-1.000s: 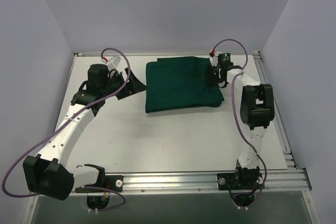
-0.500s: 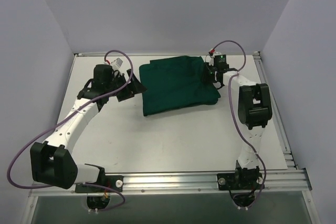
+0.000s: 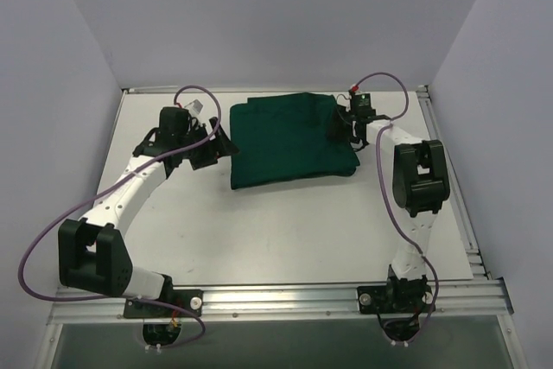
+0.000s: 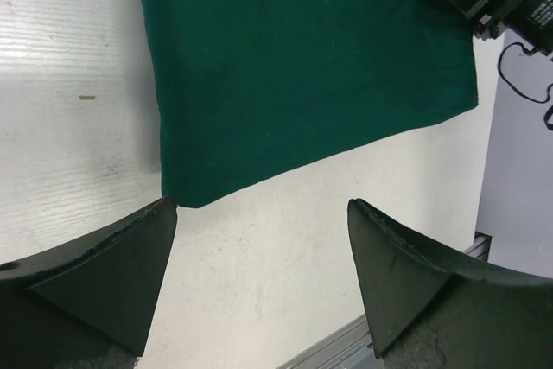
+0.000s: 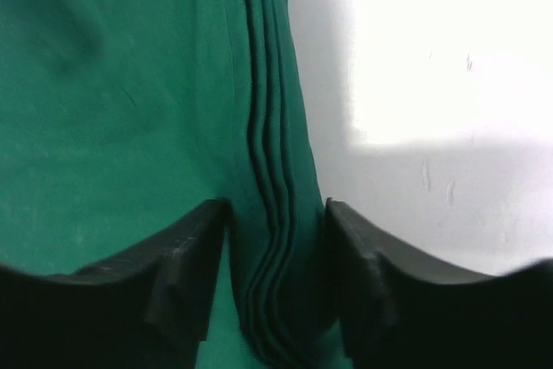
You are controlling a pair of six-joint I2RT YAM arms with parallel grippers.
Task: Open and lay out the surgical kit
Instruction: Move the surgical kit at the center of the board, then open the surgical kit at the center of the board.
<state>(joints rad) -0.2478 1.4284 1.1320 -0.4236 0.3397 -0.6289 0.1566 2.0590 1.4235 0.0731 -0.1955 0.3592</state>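
Cloth wrap [image 3: 289,140]: 1, folded.
Left gripper [image 4: 261,205]: fingers wide, at wrap's 9 o'clock.
Right gripper [image 5: 274,209]: pinching wrap's 3 o'clock edge.

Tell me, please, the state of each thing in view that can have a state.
dark green cloth wrap, folded shut, lying flat.
left gripper, open and empty, just off a corner of the wrap.
right gripper, fingers astride the wrap's layered edge; whether it grips is unclear.

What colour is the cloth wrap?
The cloth wrap is plain dark green, clearest in the left wrist view.
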